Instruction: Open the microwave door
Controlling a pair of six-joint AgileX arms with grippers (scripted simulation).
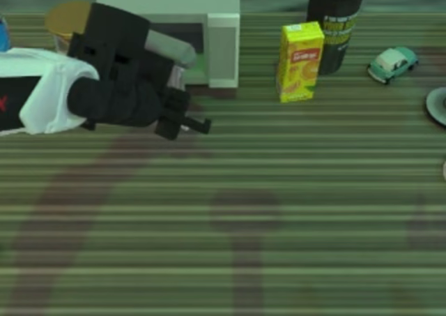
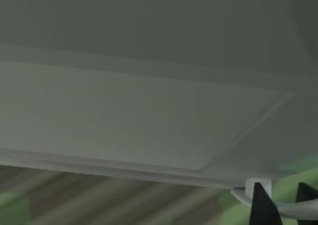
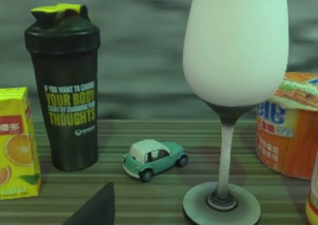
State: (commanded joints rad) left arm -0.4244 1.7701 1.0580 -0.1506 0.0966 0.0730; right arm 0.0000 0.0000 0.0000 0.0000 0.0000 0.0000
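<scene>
Milk-white wine glass — full; left claw pinching microwave door handle.

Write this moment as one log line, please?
task: open microwave door | left gripper: at the door, door swung partly open | right arm: out of top view | nearby: yellow carton

The left arm hides most of the microwave door. The microwave runs past the top view's upper edge. Beside it, the shaker bottle is cropped likewise.

Sim kitchen tabletop, microwave, juice carton, wine glass
</scene>
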